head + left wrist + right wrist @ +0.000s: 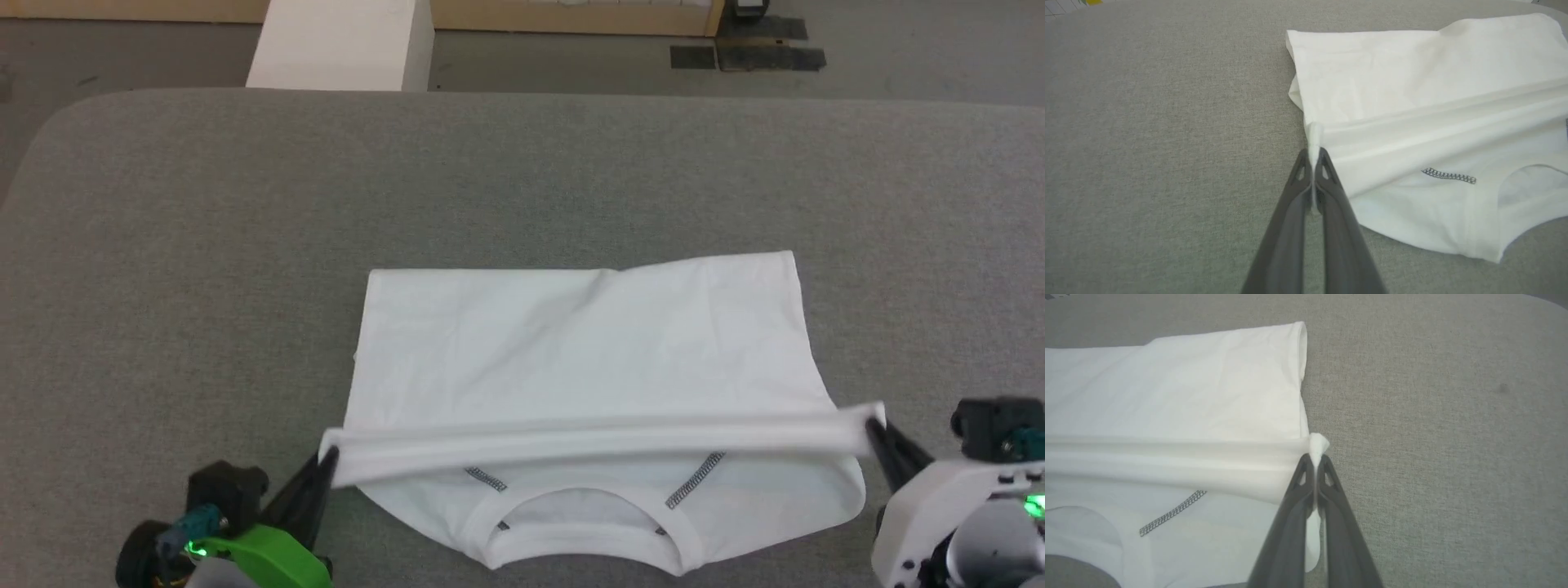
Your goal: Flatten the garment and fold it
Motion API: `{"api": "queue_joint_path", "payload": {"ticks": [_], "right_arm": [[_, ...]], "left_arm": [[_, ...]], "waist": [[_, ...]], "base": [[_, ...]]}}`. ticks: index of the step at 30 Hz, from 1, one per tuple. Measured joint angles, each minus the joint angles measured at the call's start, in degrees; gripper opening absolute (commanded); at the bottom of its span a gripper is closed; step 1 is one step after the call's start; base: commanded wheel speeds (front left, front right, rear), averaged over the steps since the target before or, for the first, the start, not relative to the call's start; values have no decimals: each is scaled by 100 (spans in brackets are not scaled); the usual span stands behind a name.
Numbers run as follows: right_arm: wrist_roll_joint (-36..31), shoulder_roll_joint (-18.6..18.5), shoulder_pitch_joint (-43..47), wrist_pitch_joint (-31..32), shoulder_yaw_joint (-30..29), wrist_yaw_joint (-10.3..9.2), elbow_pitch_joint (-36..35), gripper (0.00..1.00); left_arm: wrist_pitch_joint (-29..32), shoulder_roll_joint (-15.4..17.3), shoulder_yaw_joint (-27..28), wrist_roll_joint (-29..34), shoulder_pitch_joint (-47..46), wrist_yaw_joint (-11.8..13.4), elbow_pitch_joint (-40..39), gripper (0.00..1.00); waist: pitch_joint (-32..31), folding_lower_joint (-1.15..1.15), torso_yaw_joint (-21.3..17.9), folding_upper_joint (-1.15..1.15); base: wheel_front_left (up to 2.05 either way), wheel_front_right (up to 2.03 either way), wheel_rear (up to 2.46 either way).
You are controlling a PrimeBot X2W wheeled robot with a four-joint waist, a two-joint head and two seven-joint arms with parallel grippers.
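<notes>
Pinching the garment (571, 343) by a raised fold, both ends: clamped tight in left gripper (328, 462) and in right gripper (875, 428). Stretched taut between the two, likely to keep the crease straight. Remainder flat on table (204, 245) just ahead of fingertips; collar (584, 527) behind the band.

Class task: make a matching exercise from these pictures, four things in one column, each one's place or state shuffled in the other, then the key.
1. left claw
2. right claw
3. white box
4. collar

a. past the far edge of the table
b. shut on the right end of the garment
c. flat on the table, nearest the robot
d. shut on the garment's left end

Pairs: 1-d, 2-b, 3-a, 4-c
</notes>
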Motion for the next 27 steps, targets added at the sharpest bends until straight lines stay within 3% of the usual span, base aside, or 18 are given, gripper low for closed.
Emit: {"api": "queue_joint_path", "payload": {"ticks": [7,8,9,10,17,27], "right_arm": [[-185,261,308,-53,-98,0,737,0],[-185,281,313,-64,-102,0,853,11],[-185,298,318,-86,-102,0,959,73],[-183,311,321,-97,-100,0,1032,100],[-141,361,325,-138,-238,-1,1091,100],[452,380,355,-248,-576,-2,202,100]], "left_arm": [[-151,-255,-298,1,26,-120,617,0],[-176,-289,-330,1,26,-122,708,15],[-191,-320,-358,3,26,-122,799,57],[-191,-337,-380,13,26,-122,880,100],[-409,-446,-310,-24,29,-52,1155,100],[-1348,-489,375,-79,81,229,725,100]], "waist": [[-132,0,53,0],[-145,0,50,0],[-157,0,48,0],[-167,0,46,0],[-279,0,52,0],[-481,0,164,0]], "base": [[0,0,0],[0,0,0],[0,0,0],[0,0,0],[0,0,0],[0,0,0]]}}
